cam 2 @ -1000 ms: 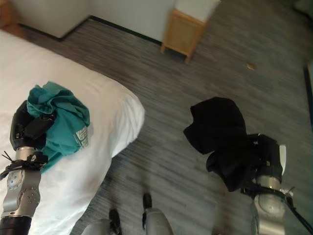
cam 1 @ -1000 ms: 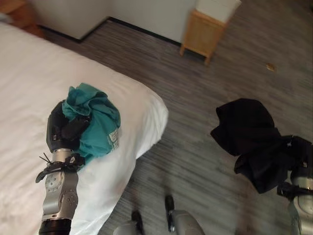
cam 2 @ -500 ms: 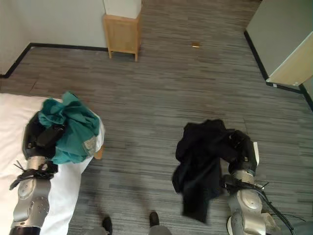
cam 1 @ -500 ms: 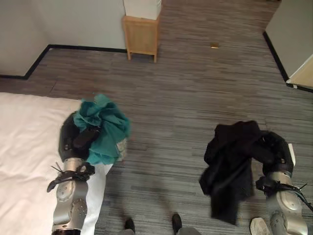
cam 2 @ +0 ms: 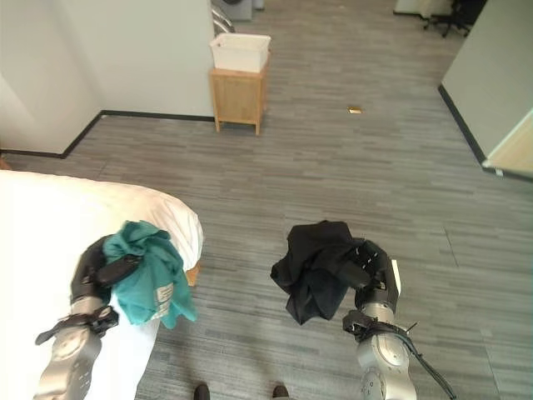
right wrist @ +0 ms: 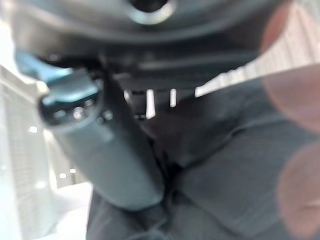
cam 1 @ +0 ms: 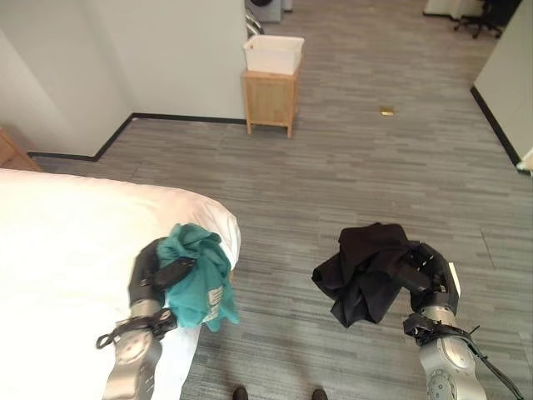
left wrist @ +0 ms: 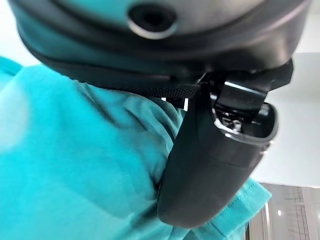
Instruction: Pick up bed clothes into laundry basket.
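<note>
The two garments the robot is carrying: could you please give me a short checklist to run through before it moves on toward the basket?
1. Left hand curled round the teal garment: ok; the left wrist view shows the thumb pressed into the cloth.
2. Right hand curled round the black garment: ok.
3. Teal garment lifted off the bed: ok, it hangs past the bed's corner.
4. Black garment off the floor: ok, bunched up in the hand.
5. White basket on the wooden stand located: ok, it stands ahead by the wall.
6. Path across the floor to it: cannot tell; a small object lies off to one side.
</note>
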Tool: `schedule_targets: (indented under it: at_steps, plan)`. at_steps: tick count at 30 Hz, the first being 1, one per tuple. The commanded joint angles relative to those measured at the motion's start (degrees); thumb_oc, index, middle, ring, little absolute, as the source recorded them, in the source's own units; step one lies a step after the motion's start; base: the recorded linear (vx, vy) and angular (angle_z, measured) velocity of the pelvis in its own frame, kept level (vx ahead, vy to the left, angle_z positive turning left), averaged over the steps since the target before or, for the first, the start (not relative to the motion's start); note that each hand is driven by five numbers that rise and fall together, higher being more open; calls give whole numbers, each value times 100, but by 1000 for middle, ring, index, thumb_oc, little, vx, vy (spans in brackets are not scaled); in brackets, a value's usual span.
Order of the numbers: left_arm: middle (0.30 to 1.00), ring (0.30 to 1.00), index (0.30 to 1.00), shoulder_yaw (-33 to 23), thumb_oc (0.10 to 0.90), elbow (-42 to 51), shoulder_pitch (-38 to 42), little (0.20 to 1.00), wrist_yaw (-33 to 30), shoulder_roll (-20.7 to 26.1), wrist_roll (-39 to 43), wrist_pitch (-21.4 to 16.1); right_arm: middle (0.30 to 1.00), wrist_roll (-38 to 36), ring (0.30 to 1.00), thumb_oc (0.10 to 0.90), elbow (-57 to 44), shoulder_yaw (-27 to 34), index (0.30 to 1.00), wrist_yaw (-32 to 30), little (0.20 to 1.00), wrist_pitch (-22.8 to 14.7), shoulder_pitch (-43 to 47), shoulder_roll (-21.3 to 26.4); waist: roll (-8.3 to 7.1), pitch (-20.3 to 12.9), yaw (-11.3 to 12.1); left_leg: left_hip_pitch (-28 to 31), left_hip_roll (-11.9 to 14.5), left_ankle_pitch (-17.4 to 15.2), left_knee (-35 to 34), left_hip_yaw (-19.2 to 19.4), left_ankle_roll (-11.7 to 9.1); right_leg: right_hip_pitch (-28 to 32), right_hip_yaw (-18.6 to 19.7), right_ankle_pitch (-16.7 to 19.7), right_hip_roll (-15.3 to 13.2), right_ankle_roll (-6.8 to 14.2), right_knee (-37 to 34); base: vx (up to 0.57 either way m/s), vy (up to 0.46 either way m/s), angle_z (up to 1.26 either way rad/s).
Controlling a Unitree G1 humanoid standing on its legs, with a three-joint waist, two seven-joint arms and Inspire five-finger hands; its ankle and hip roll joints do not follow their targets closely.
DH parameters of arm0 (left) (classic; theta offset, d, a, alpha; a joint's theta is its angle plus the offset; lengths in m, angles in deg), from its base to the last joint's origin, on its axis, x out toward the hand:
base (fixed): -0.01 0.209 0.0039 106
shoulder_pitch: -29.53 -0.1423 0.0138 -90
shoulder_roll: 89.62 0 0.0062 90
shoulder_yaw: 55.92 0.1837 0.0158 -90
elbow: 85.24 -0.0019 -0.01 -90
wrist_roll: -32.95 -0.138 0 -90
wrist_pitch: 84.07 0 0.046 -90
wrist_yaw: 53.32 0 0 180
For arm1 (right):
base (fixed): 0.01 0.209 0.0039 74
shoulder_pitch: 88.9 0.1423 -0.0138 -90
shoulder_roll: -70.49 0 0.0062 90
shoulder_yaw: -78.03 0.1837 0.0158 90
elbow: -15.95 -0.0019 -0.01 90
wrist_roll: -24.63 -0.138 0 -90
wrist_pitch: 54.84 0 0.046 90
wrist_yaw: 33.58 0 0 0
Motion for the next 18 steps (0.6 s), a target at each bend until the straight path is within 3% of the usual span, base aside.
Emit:
schedule_targets:
  at_steps: [1, 6, 11, 18]
  plan:
    - [300, 300, 300, -208, 400, 298, 864, 300, 62, 336, 159, -515, 300, -98, 300, 400, -643, 204, 300, -19, 300, -643, 417, 506, -287, -335, -31, -211, -123, -22, 201, 147, -14, -332, -273, 351, -138, 38, 8, -15, -81, 10]
    - [300, 300, 300, -395, 400, 447, 865, 300, 113, 417, 616, -572, 300, -95, 300, 400, -813, 153, 300, 122, 300, -559, 652, 793, -228, -349, 81, -158, -67, 86, 17, -24, -75, -246, -441, 229, -66, -61, 20, 9, -68, 17]
    - [300, 300, 300, -278, 400, 797, 1635, 300, -19, 912, 542, -771, 300, -181, 300, 400, -1435, -345, 300, 237, 300, -692, 1619, 1164, -205, -398, 165, -159, -89, 102, 0, -167, -119, -167, -520, 124, 8, -134, 47, 10, -40, 23]
    - [300, 300, 300, -217, 400, 1050, 1651, 300, 0, 917, 381, -796, 300, -28, 300, 400, -1677, -769, 300, 337, 300, -591, 1807, 906, -170, -405, 164, -75, -82, 67, -73, -127, -85, -149, -498, 110, 27, -152, 44, 13, -4, 6]
